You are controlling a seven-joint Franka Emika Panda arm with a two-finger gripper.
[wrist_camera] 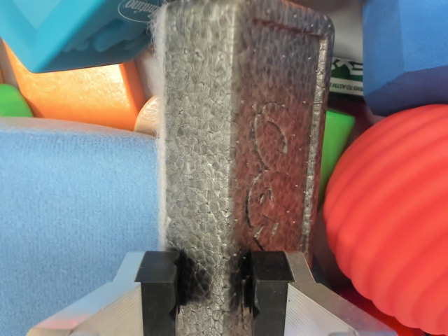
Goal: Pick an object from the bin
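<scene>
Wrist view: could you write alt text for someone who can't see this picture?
The gripper pinches a grey foam block between two black fingertips. Around it crowd a light blue foam piece, a ribbed red ball, an orange block and a dark blue block.

The grey block [238,133] looks like pebbled, matt foam — beaded, perhaps expanded polystyrene — beside a ribbed matt red ball [392,217], soft-looking light-blue foam [77,217] and brushed-metal jaws with black pads [159,287].
</scene>
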